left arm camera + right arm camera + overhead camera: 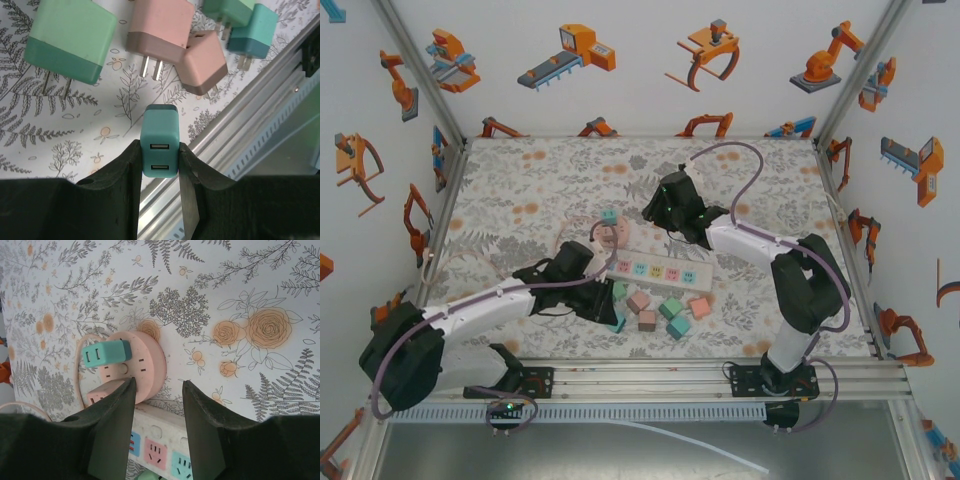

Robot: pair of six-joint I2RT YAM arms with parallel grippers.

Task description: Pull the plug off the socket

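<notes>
While your left gripper (159,165) clamps the plug (159,145) by its flat sides, judge it light, rigid, probably slick; the socket (156,429) lies below your right gripper (159,390), whose jaws gape.

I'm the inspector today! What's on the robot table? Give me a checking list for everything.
Surface: flowery tablecloth, flat.
Job's things: white power strip, visible outlets look empty; teal USB plug, gripped.
Clutter: loose plugs beside the strip; round pink socket with second teal plug in it.
Grippers: left gripper shut on teal USB plug; right gripper open, empty.
Cables: purple cable on each arm; pink cord by round pink socket.
Surroundings: walls with robot stickers; metal rail at near edge.
</notes>
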